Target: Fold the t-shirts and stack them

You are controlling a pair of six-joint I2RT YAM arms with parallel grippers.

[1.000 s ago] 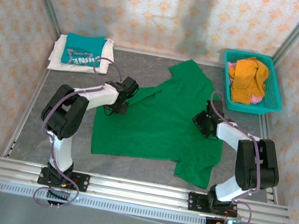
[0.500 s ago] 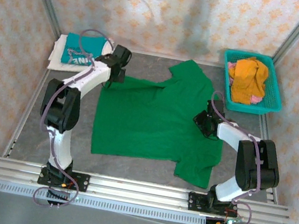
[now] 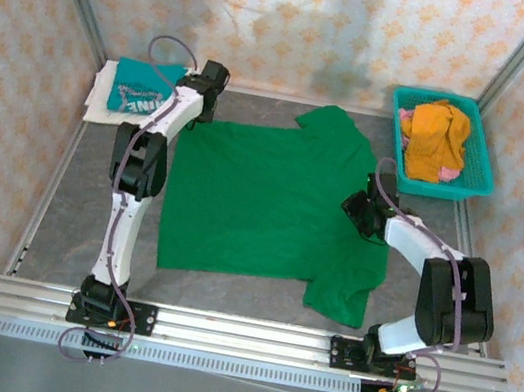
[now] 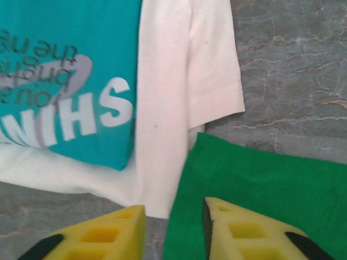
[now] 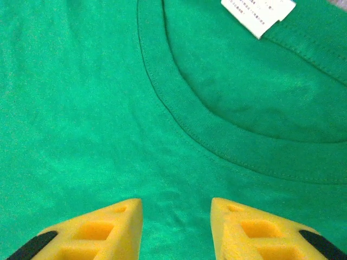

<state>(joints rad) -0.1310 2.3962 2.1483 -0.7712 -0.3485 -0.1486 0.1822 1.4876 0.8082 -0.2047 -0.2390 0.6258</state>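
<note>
Left gripper [image 4: 173,210] jaws parted, empty, over green t-shirt [image 3: 262,196] corner, beside white t-shirt [image 4: 173,81]; teal t-shirt [image 4: 59,65] on top. Right gripper [image 5: 176,205] parted, empty, above collar [image 5: 179,130].

Peach floral-patterned walls [image 3: 305,11] enclose a grey marbled tabletop [image 3: 224,296], edged in front by silver aluminium rails [image 3: 247,336].

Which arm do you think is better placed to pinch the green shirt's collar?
Right: the right fingers hover open by the collar, while the left fingers are at the shirt's hem corner.
</note>
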